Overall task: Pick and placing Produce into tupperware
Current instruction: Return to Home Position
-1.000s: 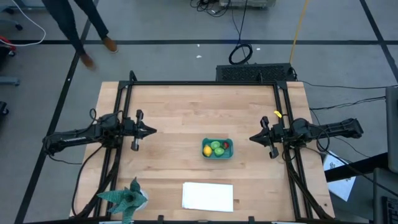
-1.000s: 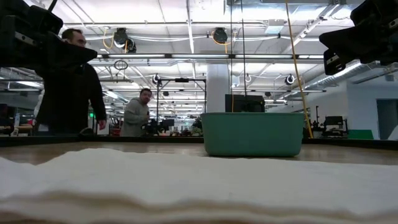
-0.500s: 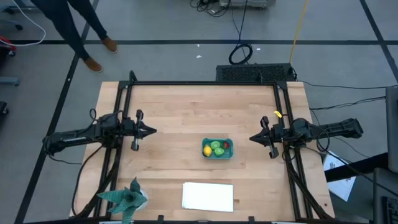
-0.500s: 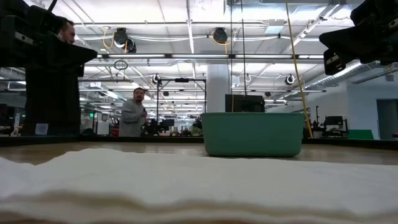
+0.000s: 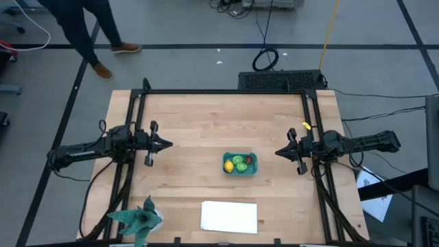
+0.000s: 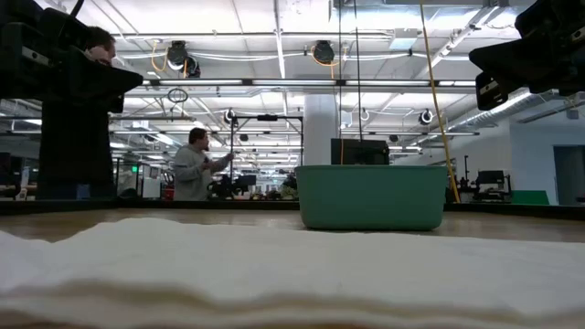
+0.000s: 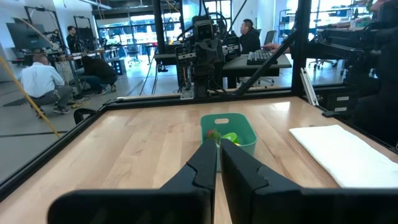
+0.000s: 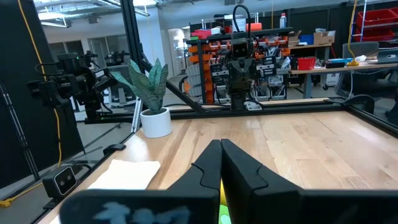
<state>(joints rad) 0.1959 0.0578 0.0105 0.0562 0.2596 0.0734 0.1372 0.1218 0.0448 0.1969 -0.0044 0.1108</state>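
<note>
Left hand (image 5: 168, 145) hangs over the table (image 5: 206, 116) with its fingers pressed together, holding nothing; the right hand (image 5: 278, 152) faces it, also closed and empty. Ahead of the left hand, between the two, sits the tupperware (image 6: 370, 196), a smooth teal plastic tub with rounded corners. Inside it lie the yellow lemon (image 5: 228, 166), the two green round pieces (image 5: 239, 161) and the dark red piece (image 5: 250, 161), all small and rounded. I think little can fail now: only a low swing of an arm could push the light tub. Farther to the side are a soft white sheet (image 5: 229, 217) and a spiky green plant (image 5: 140, 218).
</note>
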